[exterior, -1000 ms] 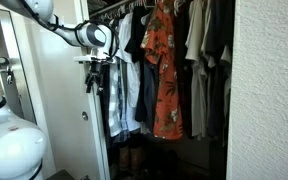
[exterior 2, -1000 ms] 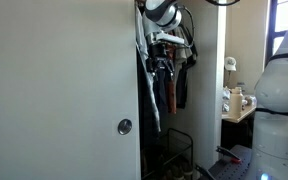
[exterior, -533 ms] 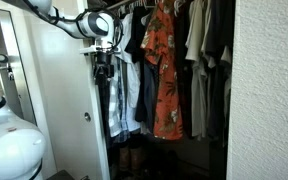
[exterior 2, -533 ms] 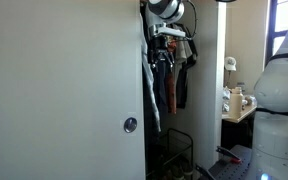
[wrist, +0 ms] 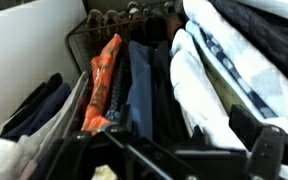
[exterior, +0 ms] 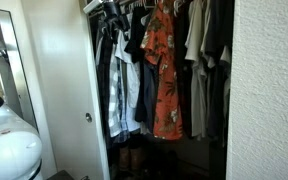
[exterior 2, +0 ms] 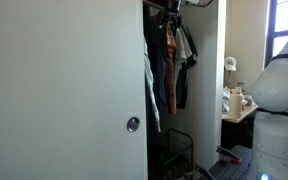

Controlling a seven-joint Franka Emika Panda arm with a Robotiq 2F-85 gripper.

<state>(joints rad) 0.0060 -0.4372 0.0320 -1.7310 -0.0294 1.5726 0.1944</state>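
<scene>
My gripper [wrist: 184, 150] is open, its dark fingers [wrist: 267, 148] spread wide with nothing between them. It sits high in a closet, just above the hanging clothes and close to the rod [wrist: 134, 12] with its hangers. Right below it in the wrist view hang an orange patterned shirt [wrist: 104, 85], a blue garment [wrist: 139, 90] and a white shirt [wrist: 199, 80]. In both exterior views only the gripper's lower end [exterior: 109, 10] [exterior 2: 170, 5] shows at the top edge, above the dark clothes beside the door. The orange floral shirt [exterior: 164, 70] hangs a little further along.
A white sliding door [exterior: 59, 90] [exterior 2: 64, 90] with a round knob [exterior: 86, 117] [exterior 2: 132, 124] borders the clothes. A textured wall [exterior: 269, 90] closes the far side. Shoes [exterior: 134, 155] and a wire basket [exterior 2: 179, 150] sit on the closet floor. The robot's white base [exterior: 9, 150] stands nearby.
The arm has risen from shoulder height at the door's edge to the top of the closet, mostly leaving the exterior views. The door knob has shifted slightly toward the clothes. The jaws stayed open.
</scene>
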